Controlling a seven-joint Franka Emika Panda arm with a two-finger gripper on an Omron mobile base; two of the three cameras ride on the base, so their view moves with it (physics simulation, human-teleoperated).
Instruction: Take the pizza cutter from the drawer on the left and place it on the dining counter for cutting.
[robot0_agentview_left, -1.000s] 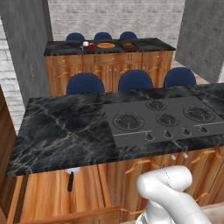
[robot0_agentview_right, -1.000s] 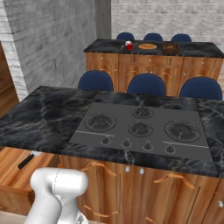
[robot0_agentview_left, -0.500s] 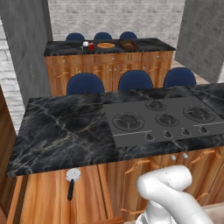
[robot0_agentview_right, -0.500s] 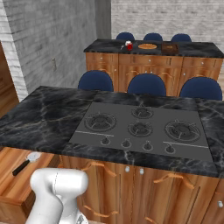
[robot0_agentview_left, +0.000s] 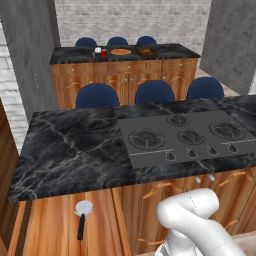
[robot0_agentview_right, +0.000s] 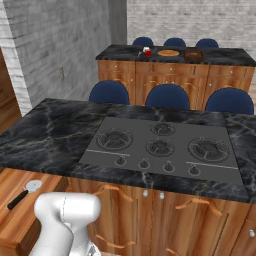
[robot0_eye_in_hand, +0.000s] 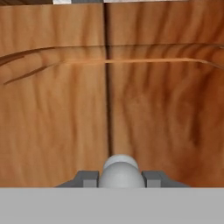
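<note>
The long black white-veined marble island with the gas cooktop (robot0_agentview_left: 100, 145) takes up the near foreground, and behind its row of blue stools stands the dining counter (robot0_agentview_left: 75, 54), a long black-marble top on brown wooden fronts, well apart from everything the arm is working on. Under the island's left end the shallow reddish-brown wooden drawer (robot0_agentview_left: 50, 225) is pulled out, I judge so that its contents can be reached from above. In the hand view the gripper (robot0_eye_in_hand: 120, 177) sits with a small round silver knob (robot0_eye_in_hand: 120, 170) held between its dark fingertips (robot0_eye_in_hand: 87, 178), the jaws closed onto it, which fits a pull on the drawer front. The pizza cutter (robot0_agentview_left: 82, 217), a small slim utensil with a pale round wheel and a thin dark handle, lies flat on the drawer's floor, wheel toward the island and handle pointing outward, also seen in the right base view (robot0_agentview_right: 25, 192)
</note>
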